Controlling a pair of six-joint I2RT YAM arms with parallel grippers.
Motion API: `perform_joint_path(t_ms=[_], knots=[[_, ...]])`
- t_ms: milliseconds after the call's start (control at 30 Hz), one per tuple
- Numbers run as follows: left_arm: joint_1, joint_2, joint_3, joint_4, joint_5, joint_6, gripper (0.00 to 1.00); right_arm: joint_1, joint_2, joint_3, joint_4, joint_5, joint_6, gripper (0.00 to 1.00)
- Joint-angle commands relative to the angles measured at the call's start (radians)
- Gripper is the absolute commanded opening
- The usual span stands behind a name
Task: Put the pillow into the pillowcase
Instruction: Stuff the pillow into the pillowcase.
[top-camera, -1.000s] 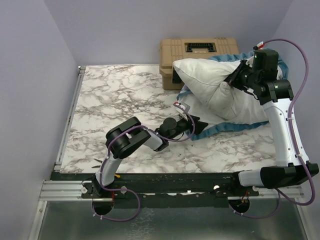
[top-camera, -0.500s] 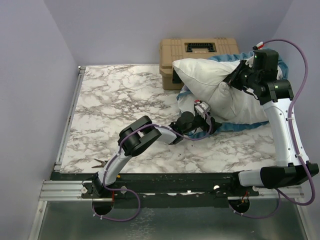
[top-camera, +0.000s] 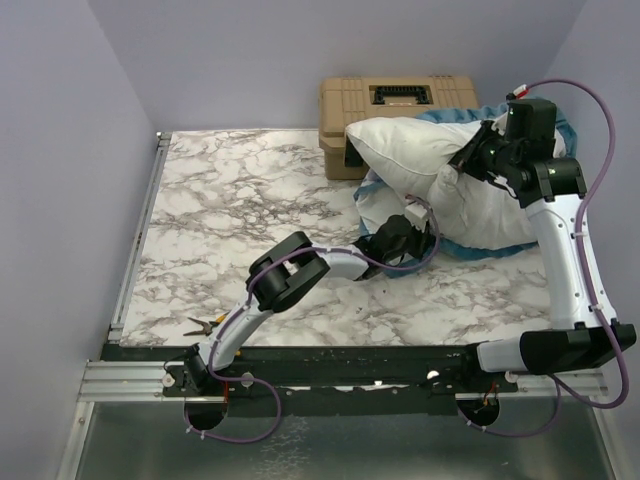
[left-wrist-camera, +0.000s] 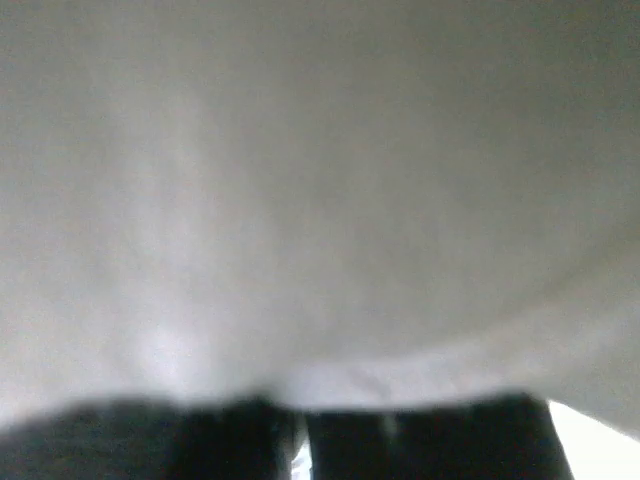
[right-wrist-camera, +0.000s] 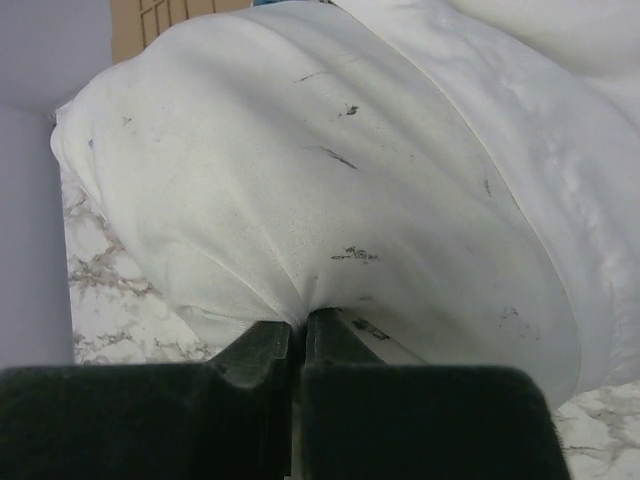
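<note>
- Pale lavender walls close the space in: the left wall (top-camera: 60, 200) stands just beside the bench, and the back wall (top-camera: 300, 50) rises behind it.
- A metal rail (top-camera: 140, 230) lines the left edge of the bench (top-camera: 240, 200), whose top has a white marble pattern with dark grey veins.
- A small pliers-like tool (top-camera: 205, 324) lies at the near edge, just beside the left arm's base.
- The left arm reaches across the bench to the right. Its left hand (top-camera: 418, 232) is pushed into the white cloth at the near side of the pile. The wrist view shows only blurred white fabric over dark fingers (left-wrist-camera: 230, 445), which are pressed together.
- A tan box (top-camera: 400, 100) sits at the far edge against the back wall.
- The pillow (top-camera: 420, 160) is held up, plump and wrinkled, over the far right of the bench, with one corner leaning on the tan box.
- The pillowcase (top-camera: 490, 250) lies under and around the pillow. Its blue frilled edging shows along the near side and behind the top. How far the pillow is in cannot be told.
- The right hand (top-camera: 462, 160) is above the pillow's right part, its fingers pressed together and pinching a fold of the pillow's speckled white fabric.
</note>
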Motion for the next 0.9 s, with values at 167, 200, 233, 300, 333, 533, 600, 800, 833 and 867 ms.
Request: perform_joint_path(t_ms=[167,200,233,300,333,533,600,800,833,867], knots=[[-0.011,-0.267,-0.305,-0.114,-0.147,0.07,0.0,-0.006,-0.007,-0.02,0.085,-0.07,-0.081,0.0],[-0.014,-0.314,-0.376,-0.099,-0.161,0.07,0.0,-0.006,-0.016,-0.04,0.096,-0.084,-0.09,0.0],[-0.018,-0.36,-0.423,-0.087,-0.171,0.067,0.0,-0.006,-0.018,-0.057,0.1,-0.098,-0.095,0.0],[-0.031,-0.448,-0.525,-0.074,-0.19,0.056,0.0,-0.004,-0.008,-0.087,0.094,-0.162,-0.107,0.0],[-0.039,-0.489,-0.57,-0.069,-0.202,0.051,0.0,-0.003,-0.001,-0.103,0.089,-0.193,-0.108,0.0],[-0.094,-0.778,-0.844,-0.068,-0.297,0.011,0.0,0.047,-0.012,-0.227,0.106,-0.312,-0.095,0.0],[-0.121,-0.879,-0.914,-0.112,-0.345,-0.007,0.0,0.059,-0.034,-0.264,0.116,-0.315,-0.096,0.0],[-0.141,-1.119,-1.003,-0.371,-0.418,-0.134,0.11,0.062,-0.089,-0.334,0.161,-0.326,-0.061,0.0],[-0.139,-1.146,-1.003,-0.404,-0.418,-0.15,0.34,0.063,-0.093,-0.337,0.175,-0.343,-0.052,0.0],[-0.139,-1.168,-0.996,-0.438,-0.425,-0.174,0.57,0.063,-0.098,-0.342,0.195,-0.363,-0.035,0.0]])
